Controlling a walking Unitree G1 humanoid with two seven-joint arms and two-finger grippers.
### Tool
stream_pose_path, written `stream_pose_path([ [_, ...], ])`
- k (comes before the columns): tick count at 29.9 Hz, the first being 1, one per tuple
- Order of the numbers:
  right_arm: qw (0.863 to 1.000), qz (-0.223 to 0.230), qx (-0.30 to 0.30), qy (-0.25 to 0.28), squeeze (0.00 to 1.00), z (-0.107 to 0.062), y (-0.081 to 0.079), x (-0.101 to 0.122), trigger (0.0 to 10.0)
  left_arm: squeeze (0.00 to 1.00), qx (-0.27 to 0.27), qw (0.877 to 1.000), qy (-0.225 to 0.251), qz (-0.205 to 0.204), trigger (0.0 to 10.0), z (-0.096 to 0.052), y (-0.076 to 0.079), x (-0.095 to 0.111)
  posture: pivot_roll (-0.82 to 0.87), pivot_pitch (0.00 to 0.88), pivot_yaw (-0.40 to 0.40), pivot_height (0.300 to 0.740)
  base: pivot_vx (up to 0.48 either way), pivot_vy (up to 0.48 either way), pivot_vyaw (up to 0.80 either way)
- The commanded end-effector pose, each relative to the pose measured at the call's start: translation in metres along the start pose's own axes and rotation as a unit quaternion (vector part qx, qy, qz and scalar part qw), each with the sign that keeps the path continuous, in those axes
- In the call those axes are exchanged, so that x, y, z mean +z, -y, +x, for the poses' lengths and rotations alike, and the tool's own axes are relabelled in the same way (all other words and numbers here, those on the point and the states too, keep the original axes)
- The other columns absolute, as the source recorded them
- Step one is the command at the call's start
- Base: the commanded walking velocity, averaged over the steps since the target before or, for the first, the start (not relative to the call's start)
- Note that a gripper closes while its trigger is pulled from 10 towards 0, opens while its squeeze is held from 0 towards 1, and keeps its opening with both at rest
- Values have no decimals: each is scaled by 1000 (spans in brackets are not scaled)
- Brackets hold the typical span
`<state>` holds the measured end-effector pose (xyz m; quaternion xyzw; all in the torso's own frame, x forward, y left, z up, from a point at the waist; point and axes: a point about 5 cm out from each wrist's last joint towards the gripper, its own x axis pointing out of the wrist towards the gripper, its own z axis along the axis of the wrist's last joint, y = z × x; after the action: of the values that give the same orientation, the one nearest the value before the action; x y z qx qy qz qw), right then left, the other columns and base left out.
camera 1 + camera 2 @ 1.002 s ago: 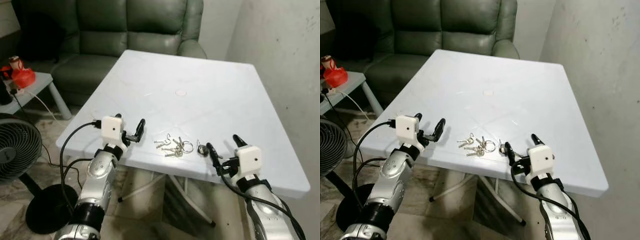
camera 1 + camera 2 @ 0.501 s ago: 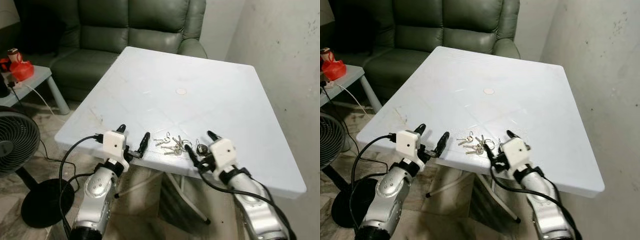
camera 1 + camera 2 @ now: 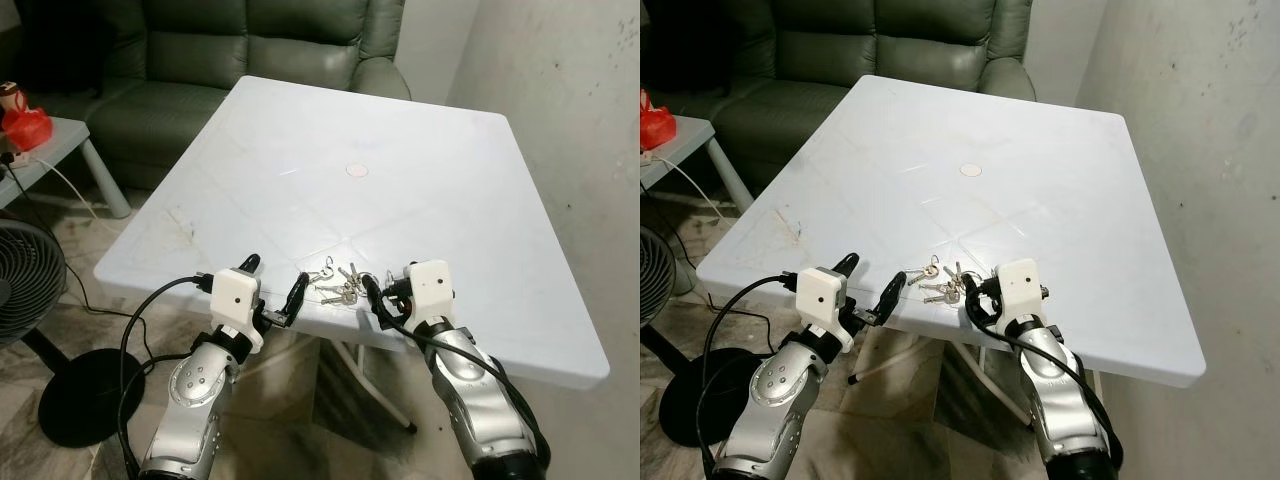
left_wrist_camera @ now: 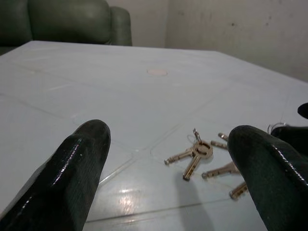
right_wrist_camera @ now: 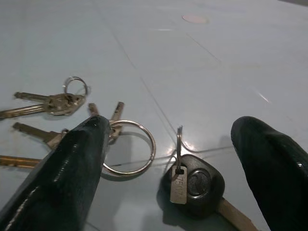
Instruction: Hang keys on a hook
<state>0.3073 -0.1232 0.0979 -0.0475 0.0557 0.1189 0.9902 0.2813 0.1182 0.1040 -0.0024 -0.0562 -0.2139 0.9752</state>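
A bunch of brass keys (image 3: 338, 286) on a silver ring (image 5: 130, 147) lies near the front edge of the white table (image 3: 400, 150). Just to its right lies a black-headed key (image 5: 195, 183) with a small tag. My right gripper (image 3: 385, 290) is open, low over the table, with the black-headed key and the ring between its fingers (image 5: 72, 168). My left gripper (image 3: 275, 280) is open at the table's front edge, just left of the keys, pointing forward over the table. Neither gripper holds anything.
A green sofa (image 3: 250, 50) stands behind the table. A fan (image 3: 25, 290) and a small side table (image 3: 60, 140) with a red item stand at the left. A bare wall (image 3: 570, 100) runs close along the table's right side. A round mark (image 3: 356, 170) sits mid-table.
My right gripper has swung left and forward from the table's front right edge to the black-headed key and ring. The camera has moved in, shifting the picture. The keys lie where they were.
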Motion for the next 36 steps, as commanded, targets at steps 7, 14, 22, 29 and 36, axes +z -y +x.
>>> stream_pose_path([
  [7,999,4,-43,-18,0,0,8,-4,0,0,-7,1000,-5,4,10000,-5,2,2,56,125,-51,740,0,0,0],
  [14,998,4,-61,-24,0,2,10,-3,0,0,-6,1000,-10,3,10000,-6,3,4,55,127,-51,740,0,0,0],
  [22,998,-1,-62,-22,0,1,11,-3,0,0,-3,1000,-11,4,10000,-5,3,5,54,130,-51,740,0,0,0],
  [29,998,-11,-62,-22,0,0,12,-5,0,0,-1,1000,-11,6,10000,-3,2,6,53,128,-50,740,0,0,0],
  [36,998,-16,-64,-20,0,0,13,-5,0,0,1,1000,-10,6,10000,-3,1,6,48,127,-50,740,0,0,0],
])
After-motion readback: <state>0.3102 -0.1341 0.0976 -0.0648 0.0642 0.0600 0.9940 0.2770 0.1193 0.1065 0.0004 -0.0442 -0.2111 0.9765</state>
